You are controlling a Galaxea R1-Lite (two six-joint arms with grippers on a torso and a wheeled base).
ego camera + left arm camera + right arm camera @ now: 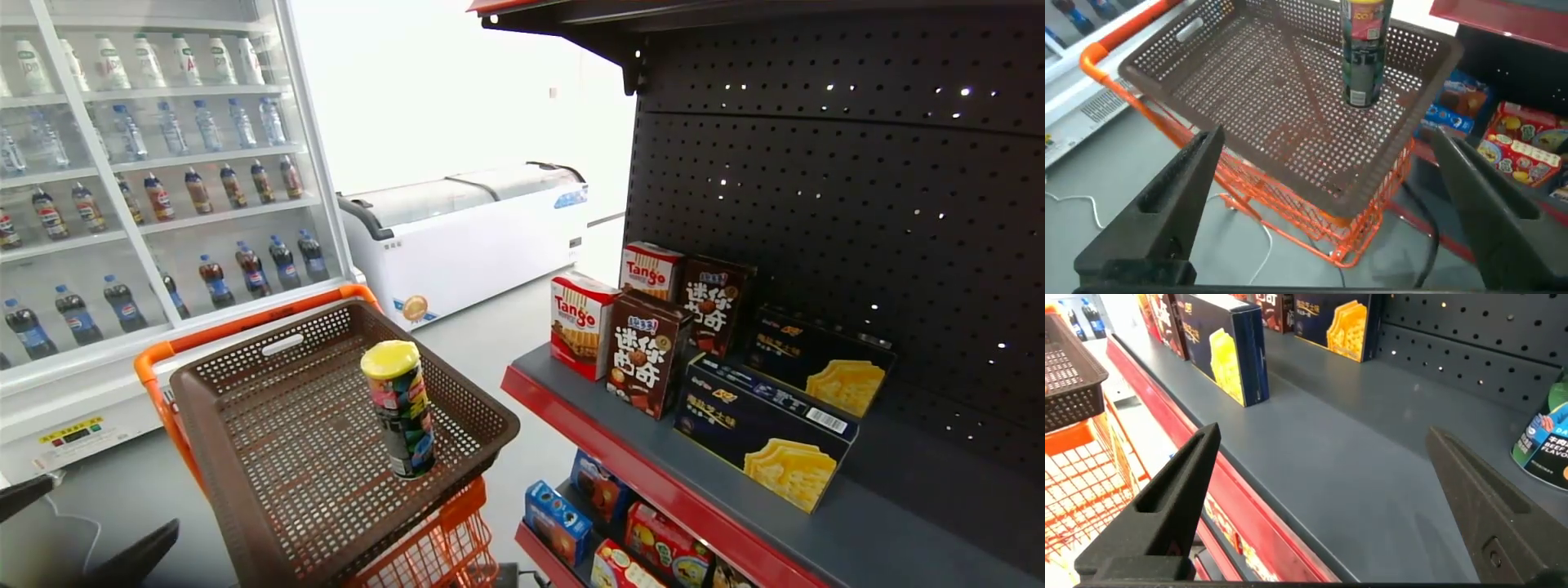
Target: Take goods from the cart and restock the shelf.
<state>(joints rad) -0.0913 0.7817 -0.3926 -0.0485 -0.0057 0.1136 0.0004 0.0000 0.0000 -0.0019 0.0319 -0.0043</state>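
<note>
A tall snack can (398,408) with a yellow lid stands upright in the cart's brown mesh basket (286,457), near its shelf-side rim. In the left wrist view the can (1364,49) stands beyond my left gripper (1324,139), which is open and empty, short of the basket's (1249,98) near edge. My left gripper (94,514) shows low beside the cart. My right gripper (1323,434) is open and empty just above the grey shelf board (1355,474). Another can (1545,449) stands on that board, cut off by the view's edge.
The shelf board (857,523) holds red wafer boxes (580,322), brown boxes (645,351) and dark blue cracker boxes (763,433), with bare board nearer me. Goods fill the lower shelf (604,523). A drinks fridge (163,188) and chest freezer (465,237) stand behind the orange cart (433,547).
</note>
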